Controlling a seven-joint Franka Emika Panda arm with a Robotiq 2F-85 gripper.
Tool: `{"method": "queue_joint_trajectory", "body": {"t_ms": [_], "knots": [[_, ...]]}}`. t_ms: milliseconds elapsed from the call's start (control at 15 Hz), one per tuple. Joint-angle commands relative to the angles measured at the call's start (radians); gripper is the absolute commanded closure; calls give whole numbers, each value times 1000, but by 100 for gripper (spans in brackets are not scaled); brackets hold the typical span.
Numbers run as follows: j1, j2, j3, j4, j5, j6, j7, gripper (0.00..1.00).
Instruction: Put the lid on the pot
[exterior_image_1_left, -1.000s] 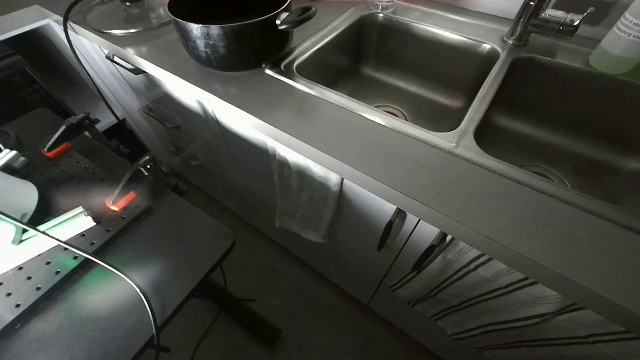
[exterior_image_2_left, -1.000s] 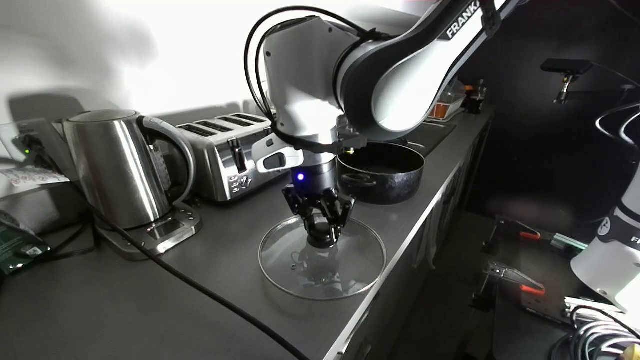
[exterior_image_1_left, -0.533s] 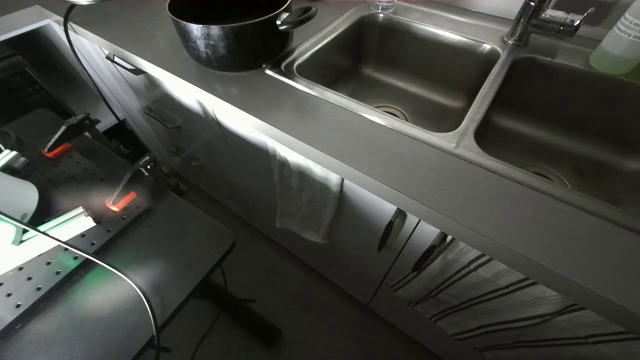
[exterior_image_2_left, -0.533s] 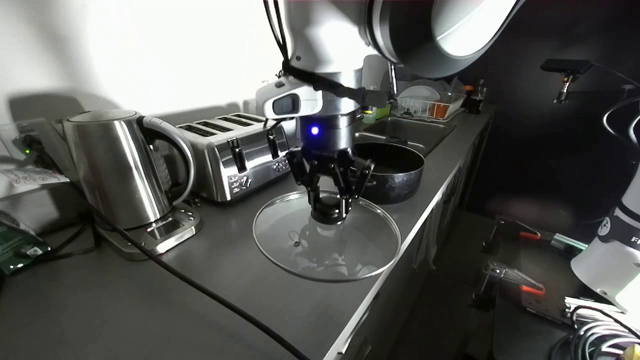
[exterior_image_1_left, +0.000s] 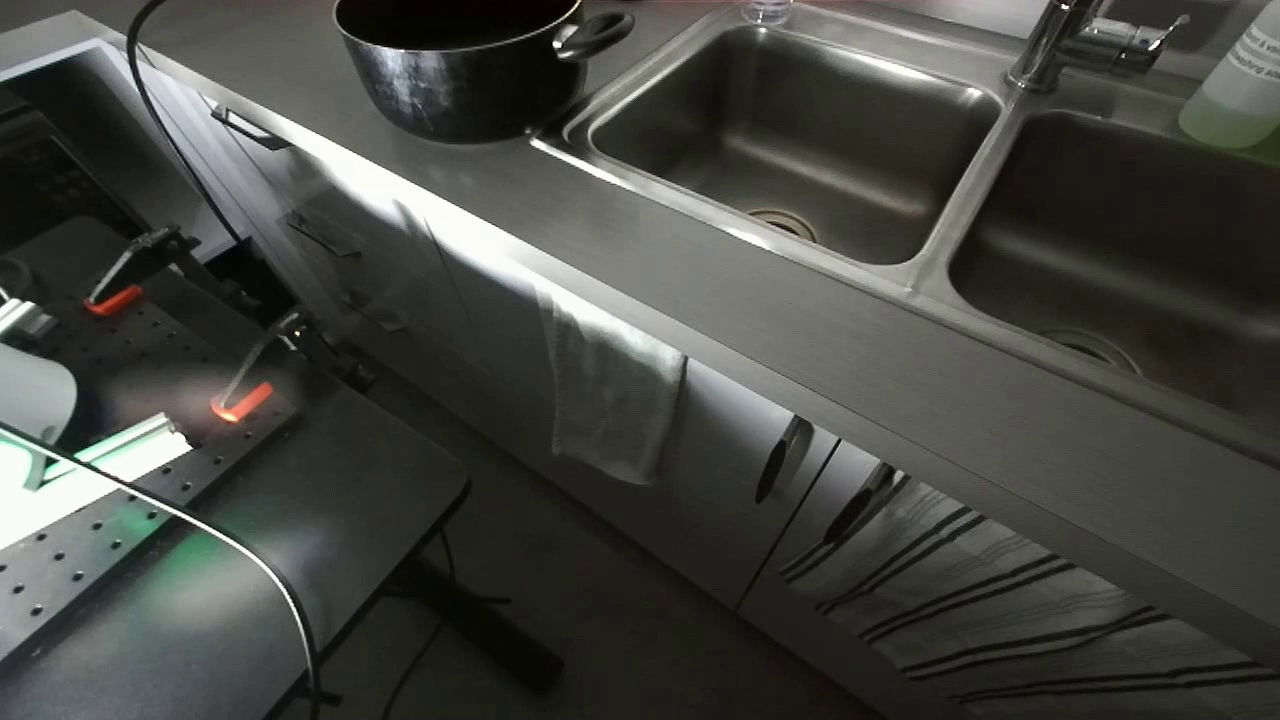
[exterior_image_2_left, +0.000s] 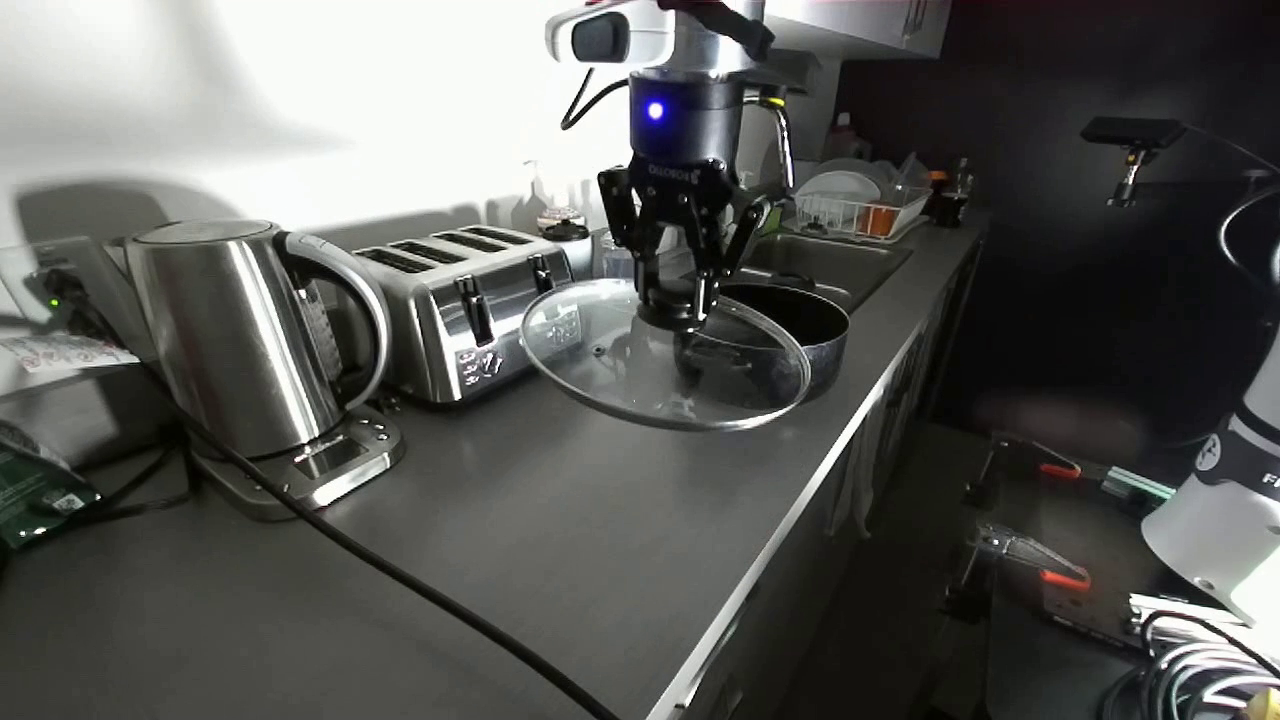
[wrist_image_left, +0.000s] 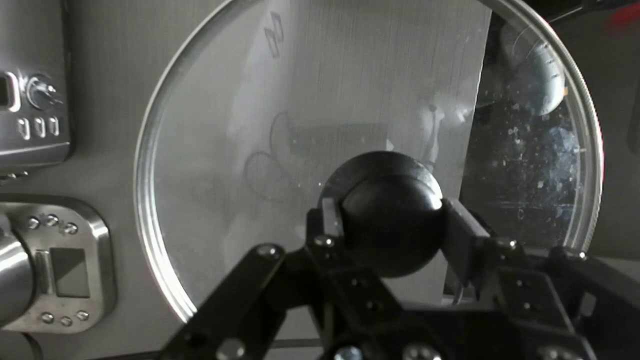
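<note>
At far left, a kettle (exterior_image_2_left: 215, 340) and a toaster (exterior_image_2_left: 455, 325) stand toward the back of the counter (exterior_image_2_left: 560, 520), outside the job at hand. At center, the glass lid (exterior_image_2_left: 625, 375) hangs clear of the counter, seemingly tilted, its right side looking the lower in an exterior view. The gripper (exterior_image_2_left: 677, 298) holds it by the black knob (wrist_image_left: 392, 215), a pad against either side in the wrist view, so the pick-up appears done. To the right, the pot (exterior_image_2_left: 825, 355) stands on the counter just beside the sink (exterior_image_2_left: 850, 262), uncovered in both exterior views. The lid crosses in front of it there, seemingly by line of sight alone: in an exterior view taking in most of the rim (exterior_image_1_left: 460, 48), no lid shows above it. The task looks about half complete. Left to do, by all appearances: carry the lid across to the pot, level and center it, lower it until it seats, then let go of the knob and back away.
</note>
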Motion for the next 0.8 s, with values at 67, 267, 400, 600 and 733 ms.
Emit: {"method": "queue_joint_trajectory", "body": {"t_ms": [67, 267, 400, 600, 733], "knots": [[-29, -56, -60, 10, 10, -50, 75, 74], [-62, -62, -103, 11, 17, -62, 119, 74], [-85, -63, -131, 11, 24, -64, 146, 74], [-122, -56, -172, 17, 46, -71, 186, 74], [-147, -52, -199, 21, 71, -75, 210, 74]]}}
